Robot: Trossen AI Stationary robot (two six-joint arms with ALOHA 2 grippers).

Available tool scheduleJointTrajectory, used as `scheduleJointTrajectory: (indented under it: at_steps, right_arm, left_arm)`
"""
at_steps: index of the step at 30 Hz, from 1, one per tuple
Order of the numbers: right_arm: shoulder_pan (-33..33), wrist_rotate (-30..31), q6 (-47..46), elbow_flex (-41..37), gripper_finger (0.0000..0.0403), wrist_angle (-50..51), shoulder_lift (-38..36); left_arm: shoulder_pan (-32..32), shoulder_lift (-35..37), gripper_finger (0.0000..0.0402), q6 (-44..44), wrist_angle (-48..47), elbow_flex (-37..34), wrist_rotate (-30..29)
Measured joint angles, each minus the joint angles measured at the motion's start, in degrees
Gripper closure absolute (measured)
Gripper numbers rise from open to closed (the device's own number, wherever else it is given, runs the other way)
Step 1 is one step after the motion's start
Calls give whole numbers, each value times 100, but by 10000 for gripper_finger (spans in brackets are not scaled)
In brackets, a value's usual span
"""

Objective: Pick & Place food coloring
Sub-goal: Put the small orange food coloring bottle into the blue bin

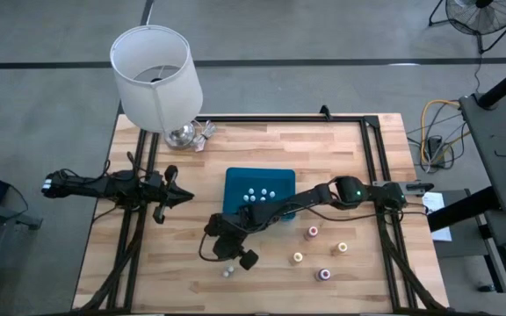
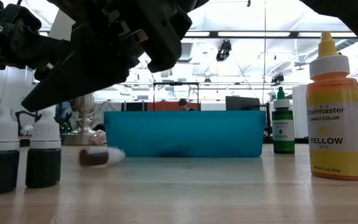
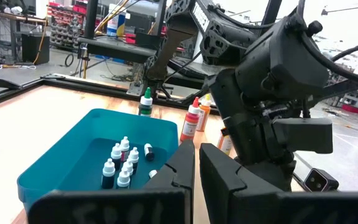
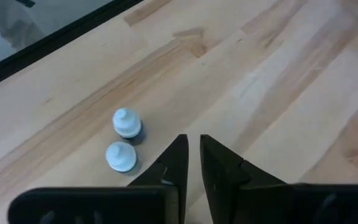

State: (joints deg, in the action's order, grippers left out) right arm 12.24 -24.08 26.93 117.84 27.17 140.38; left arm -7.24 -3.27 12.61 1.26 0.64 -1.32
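The food coloring bottles stand upright on the wooden table right of the blue tray [image 1: 235, 180]: red [image 1: 313, 232], orange [image 1: 343, 247], yellow [image 1: 298, 258] [image 2: 335, 112] and pink [image 1: 325, 274]. A green one [image 2: 283, 127] [image 3: 145, 102] stands beside the tray. Several tiny white-capped bottles [image 3: 122, 165] sit inside the tray. Two more [image 4: 127, 122] [image 4: 120, 155] stand on the table near its near edge [image 1: 228, 271], and one [image 2: 98, 156] lies on its side. My right gripper [image 1: 225, 254] [image 4: 193, 149] hovers shut just above the table beside those two. My left gripper [image 1: 183, 198] [image 3: 196, 163] waits shut, left of the tray.
A white lamp [image 1: 156, 75] stands at the table's far left corner. A black frame rail [image 1: 372, 149] runs along the far and right sides. My right arm [image 1: 323, 195] reaches across the tray's near edge. Bare wood lies at the near left [image 1: 148, 263].
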Motion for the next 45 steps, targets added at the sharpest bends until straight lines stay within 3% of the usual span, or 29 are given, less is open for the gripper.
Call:
scheduleJointTrajectory:
  at_steps: [8,14,20,32,45]
  right_arm:
    - [-23,57,-78,2,365,0,-12]
    - [-70,778,-476,2,362,432,-102]
    - [-169,776,-528,2,322,1432,-300]
    - [-202,773,-89,-23,221,2240,-437]
    - [-200,911,374,-309,216,1826,-420]
  left_arm:
    - [-1,1,402,-1,1,-2,0]
    - [1,2,402,1,0,-2,0]
    - [2,2,402,-1,-1,0,0]
    - [1,1,402,0,0,0,1]
    - [1,1,402,1,0,-2,0]
